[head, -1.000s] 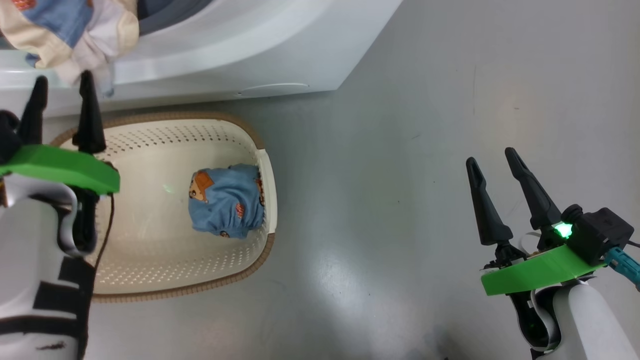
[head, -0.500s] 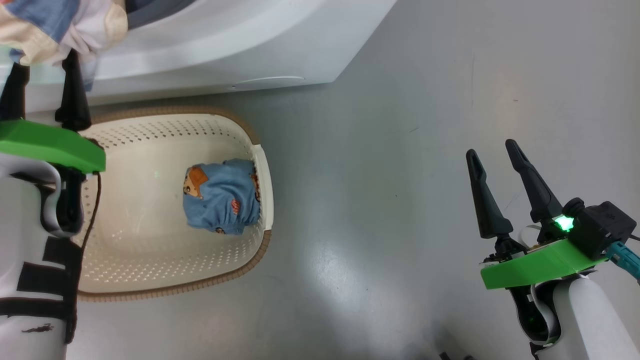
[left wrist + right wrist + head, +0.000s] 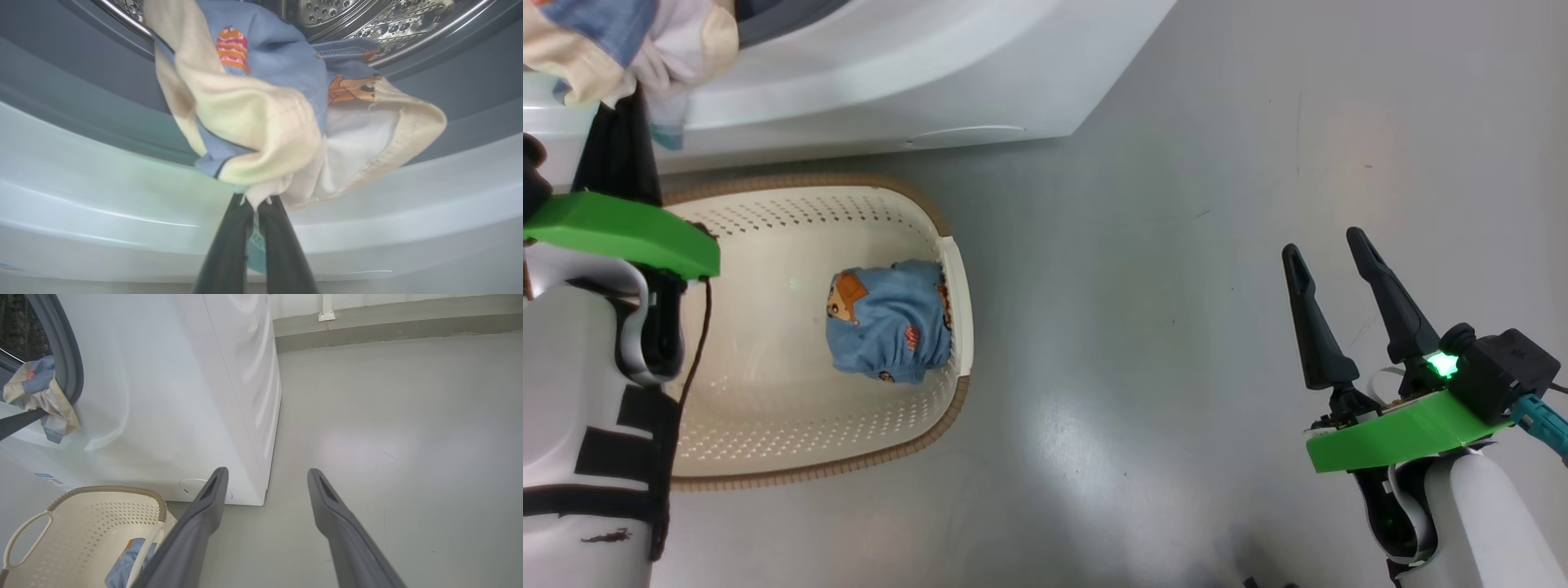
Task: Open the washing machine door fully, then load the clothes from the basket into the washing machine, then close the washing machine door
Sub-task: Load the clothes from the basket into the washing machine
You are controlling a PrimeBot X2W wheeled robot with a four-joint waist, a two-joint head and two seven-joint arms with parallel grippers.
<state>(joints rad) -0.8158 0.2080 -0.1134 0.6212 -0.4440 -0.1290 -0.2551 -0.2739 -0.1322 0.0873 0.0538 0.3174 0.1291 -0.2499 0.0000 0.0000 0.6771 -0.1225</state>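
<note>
One blue bear-print cream-lined garment (image 3: 265,122) hangs pinched in your closed left gripper (image 3: 255,208), the white washing machine's (image 3: 81,183) steel drum (image 3: 367,20) directly ahead.

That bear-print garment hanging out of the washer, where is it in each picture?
Head view: hanging garment in the top left corner.
Left wrist view: hanging garment at centre, above the left gripper.
Right wrist view: hanging garment at the left edge.
Shared landmark: the washing machine, its white front.

Basket (image 3: 809,181) set on the floor (image 3: 1176,245) before the washing machine (image 3: 890,82)
One garment (image 3: 886,322) is laid in the basket against its right wall; a second garment (image 3: 265,122) is hung over the lower lip of the machine's opening.
</note>
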